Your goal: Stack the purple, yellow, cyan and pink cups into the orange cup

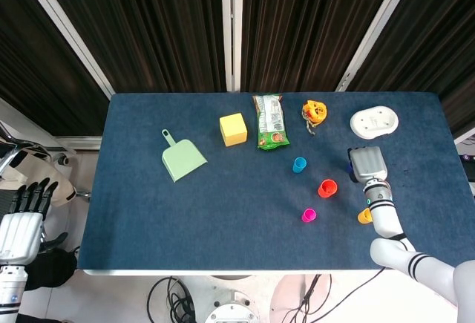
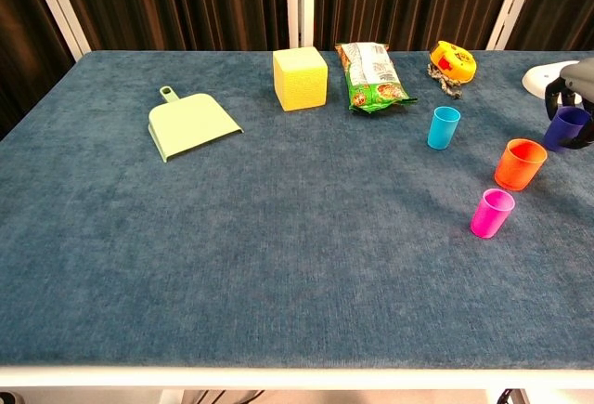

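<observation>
A pale green dustpan (image 1: 182,160) lies on the blue table (image 1: 223,211) toward nine o'clock of the spread, its short handle pointing to eleven o'clock. At about two o'clock from it stands a yellow cube (image 1: 233,129), well apart from the pan. Just beside the cube, at its three o'clock, a green snack bag (image 1: 270,122) lies flat, its length running from twelve to six o'clock. Near the bag, again toward three o'clock, sits a small orange and yellow toy (image 1: 315,112) with something dark at its lower edge, too small to tell. Farther along at three o'clock rests a white oval dish (image 1: 374,122), near the table's right side
</observation>
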Controlling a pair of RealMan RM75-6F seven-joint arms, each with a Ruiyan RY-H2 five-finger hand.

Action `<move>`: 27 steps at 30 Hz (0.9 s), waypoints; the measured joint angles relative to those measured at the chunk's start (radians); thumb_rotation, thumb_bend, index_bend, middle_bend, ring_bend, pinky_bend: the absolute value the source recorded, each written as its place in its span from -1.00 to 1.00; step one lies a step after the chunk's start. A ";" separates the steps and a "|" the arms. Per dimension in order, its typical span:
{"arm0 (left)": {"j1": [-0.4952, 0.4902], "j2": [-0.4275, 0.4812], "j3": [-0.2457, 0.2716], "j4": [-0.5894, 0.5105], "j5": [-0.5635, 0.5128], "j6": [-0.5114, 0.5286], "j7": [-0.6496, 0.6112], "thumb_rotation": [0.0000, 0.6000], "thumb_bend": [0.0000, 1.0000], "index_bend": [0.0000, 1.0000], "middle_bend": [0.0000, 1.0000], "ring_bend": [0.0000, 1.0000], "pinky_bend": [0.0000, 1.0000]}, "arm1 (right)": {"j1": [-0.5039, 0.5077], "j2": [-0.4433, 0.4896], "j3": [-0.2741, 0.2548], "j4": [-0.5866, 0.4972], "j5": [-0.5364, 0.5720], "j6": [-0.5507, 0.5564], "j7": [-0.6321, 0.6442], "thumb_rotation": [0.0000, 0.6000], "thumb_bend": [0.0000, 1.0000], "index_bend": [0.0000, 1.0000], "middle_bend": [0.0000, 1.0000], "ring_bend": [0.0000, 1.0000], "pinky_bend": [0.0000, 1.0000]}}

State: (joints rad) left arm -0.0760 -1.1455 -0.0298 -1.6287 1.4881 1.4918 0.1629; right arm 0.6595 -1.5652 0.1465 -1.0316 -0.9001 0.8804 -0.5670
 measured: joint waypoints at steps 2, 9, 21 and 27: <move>0.000 0.000 -0.001 0.001 0.000 0.000 -0.003 1.00 -0.88 -0.94 -1.00 -1.00 -1.00 | -0.002 0.002 0.002 -0.003 -0.003 0.003 0.003 1.00 -0.54 0.02 0.00 -0.06 0.22; 0.001 0.000 -0.001 0.001 -0.001 0.002 -0.006 1.00 -0.88 -0.94 -1.00 -1.00 -1.00 | -0.007 0.042 0.023 -0.072 -0.024 0.039 0.029 1.00 -0.55 0.04 0.01 -0.06 0.22; -0.001 -0.009 -0.003 0.012 -0.001 0.000 -0.011 1.00 -0.88 -0.94 -1.00 -1.00 -1.00 | -0.033 0.257 0.047 -0.484 -0.079 0.127 0.033 1.00 -0.54 0.04 0.02 -0.07 0.22; 0.005 -0.010 0.000 0.022 -0.003 0.003 -0.026 1.00 -0.88 -0.94 -1.00 -1.00 -1.00 | -0.048 0.332 0.007 -0.638 -0.089 0.150 -0.031 1.00 -0.54 0.04 0.02 -0.07 0.22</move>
State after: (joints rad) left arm -0.0710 -1.1557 -0.0293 -1.6071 1.4852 1.4944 0.1372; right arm 0.6118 -1.2329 0.1532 -1.6701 -0.9896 1.0306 -0.5978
